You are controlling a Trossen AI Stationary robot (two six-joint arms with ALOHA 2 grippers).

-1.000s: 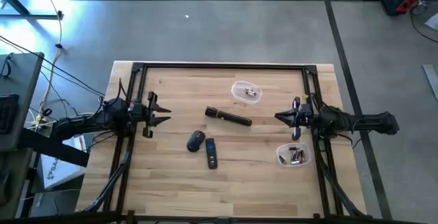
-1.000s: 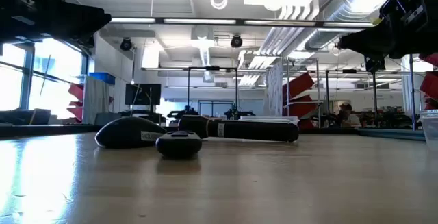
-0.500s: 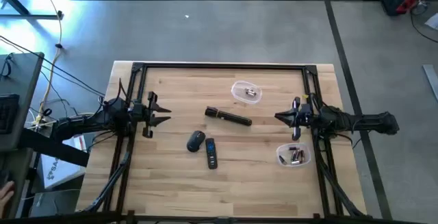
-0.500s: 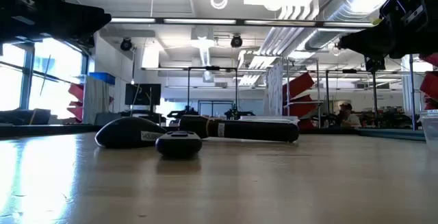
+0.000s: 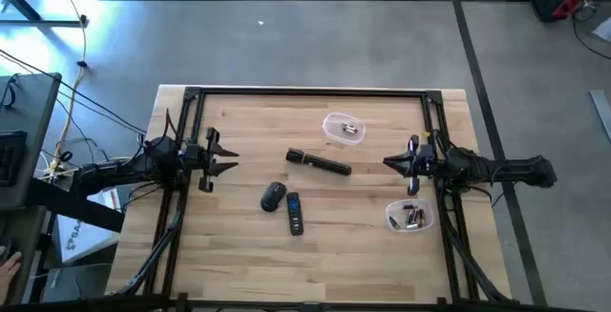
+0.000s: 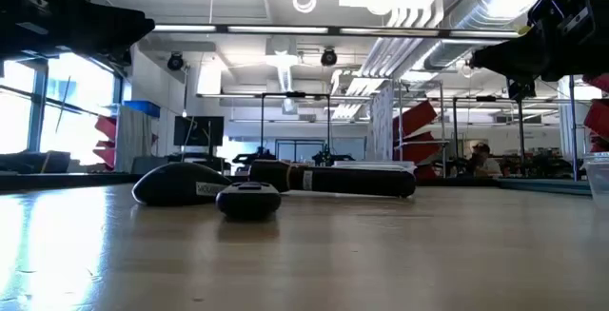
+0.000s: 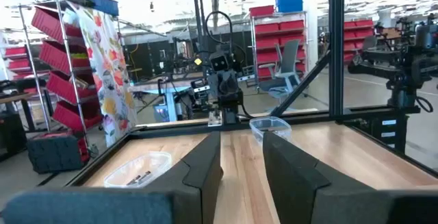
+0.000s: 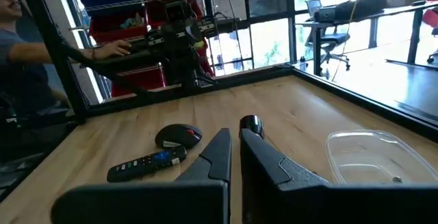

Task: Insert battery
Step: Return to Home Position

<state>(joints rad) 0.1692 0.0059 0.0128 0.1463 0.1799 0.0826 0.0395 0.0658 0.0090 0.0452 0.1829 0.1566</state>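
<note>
A black flashlight (image 5: 319,163) lies on its side at the table's middle, with a black mouse (image 5: 273,196) and a black remote (image 5: 295,212) lying flat nearer the front. Small batteries lie in a clear tub (image 5: 410,218) at the near right. A second clear tub (image 5: 344,128) with small pieces stands at the far middle. My left gripper (image 5: 227,160) hovers open over the table's left side, pointing at the flashlight. My right gripper (image 5: 389,162) hovers shut over the right side, facing it. Neither touches anything.
Black frame rails (image 5: 305,93) run along the table's far, left and right sides. Bare wood lies between each gripper and the flashlight. A person (image 8: 27,66) stands beyond the table's left edge, and a hand (image 5: 8,262) shows off the table at the near left.
</note>
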